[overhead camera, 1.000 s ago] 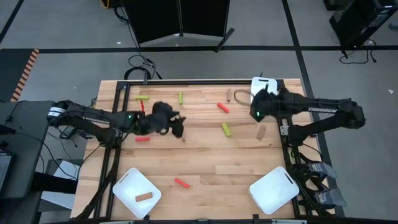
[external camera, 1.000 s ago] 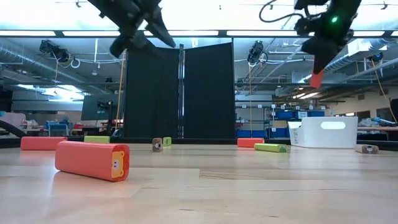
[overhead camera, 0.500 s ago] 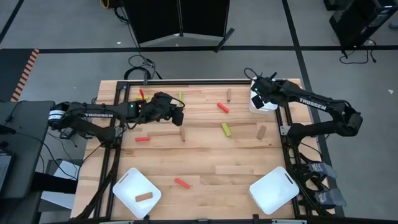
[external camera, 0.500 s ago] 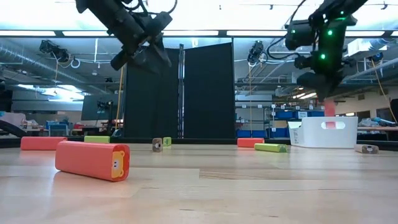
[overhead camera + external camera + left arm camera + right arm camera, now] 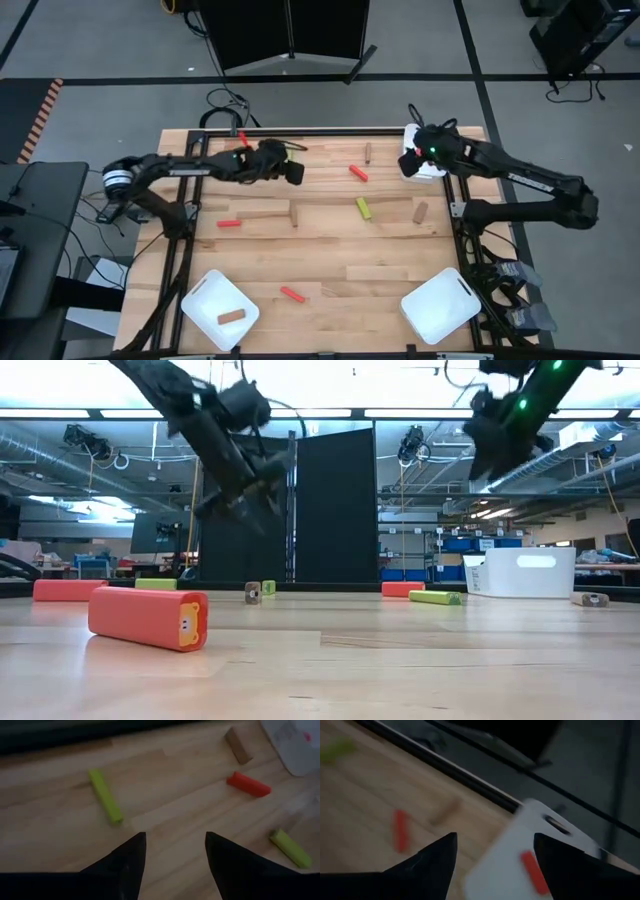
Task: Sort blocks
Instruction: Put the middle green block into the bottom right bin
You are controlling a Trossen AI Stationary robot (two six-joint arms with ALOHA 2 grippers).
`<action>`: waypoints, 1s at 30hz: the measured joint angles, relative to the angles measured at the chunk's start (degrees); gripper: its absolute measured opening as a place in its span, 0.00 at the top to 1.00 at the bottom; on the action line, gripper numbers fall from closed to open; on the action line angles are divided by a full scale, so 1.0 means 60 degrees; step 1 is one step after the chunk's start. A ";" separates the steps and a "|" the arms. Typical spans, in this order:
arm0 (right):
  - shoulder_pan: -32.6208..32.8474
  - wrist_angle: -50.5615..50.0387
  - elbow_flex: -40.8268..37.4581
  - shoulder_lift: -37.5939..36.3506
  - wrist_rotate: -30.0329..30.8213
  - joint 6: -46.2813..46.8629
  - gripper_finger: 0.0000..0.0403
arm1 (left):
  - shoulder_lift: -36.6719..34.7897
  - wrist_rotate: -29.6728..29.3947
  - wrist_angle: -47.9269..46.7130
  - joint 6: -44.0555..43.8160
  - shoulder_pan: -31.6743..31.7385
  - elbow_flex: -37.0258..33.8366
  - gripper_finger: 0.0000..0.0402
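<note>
My left gripper (image 5: 297,172) hovers open over the far left part of the table, with nothing between its fingers (image 5: 175,855). Ahead of it lie a yellow-green block (image 5: 105,796), a red block (image 5: 248,784) and a brown block (image 5: 237,745). My right gripper (image 5: 410,160) hangs open above the white bin (image 5: 430,172) at the far right corner. A red block (image 5: 534,872) lies flat on the bin's floor. More blocks lie scattered on the wood: yellow-green (image 5: 364,208), brown (image 5: 420,211), brown (image 5: 294,214), red (image 5: 229,223), red (image 5: 292,294).
Two white trays stand at the near edge: the left one (image 5: 219,310) holds a brown block (image 5: 231,317), the right one (image 5: 441,305) shows nothing in it. A black frame rail (image 5: 300,130) runs along the far edge. The red block (image 5: 148,617) lies close to the low camera.
My right gripper has carried a red block toward the far edge over the white bin, opened and let it go; the block has fallen into the bin. My left gripper has moved toward the far edge and a little to the right, still open.
</note>
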 joint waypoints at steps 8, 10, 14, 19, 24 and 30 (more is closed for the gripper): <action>0.1420 0.0763 0.0000 -0.0442 -0.0507 0.0358 0.36 | 0.1582 0.0347 -0.1110 0.0240 0.0915 0.1180 0.41; 0.1704 0.0796 0.0000 -0.0420 -0.0514 0.0394 0.37 | 0.1969 0.0193 -0.1426 0.0327 0.1010 0.1668 0.39; 0.2191 0.0873 0.0000 -0.0307 -0.0507 0.0547 0.37 | 0.2804 0.0114 -0.2284 0.0534 0.1180 0.2625 0.36; 0.2712 0.0901 0.0000 -0.0289 -0.0503 0.0725 0.37 | 0.3582 -0.0037 -0.2838 0.0565 0.1284 0.3329 0.35; 0.3120 0.0942 0.0000 -0.0289 -0.0496 0.0797 0.38 | 0.3885 -0.0145 -0.2865 0.0547 0.1459 0.3370 0.35; 0.3487 0.1353 0.0000 -0.0286 -0.0463 0.0867 0.38 | 0.4099 0.0051 -0.2665 0.0527 0.1793 0.3366 0.36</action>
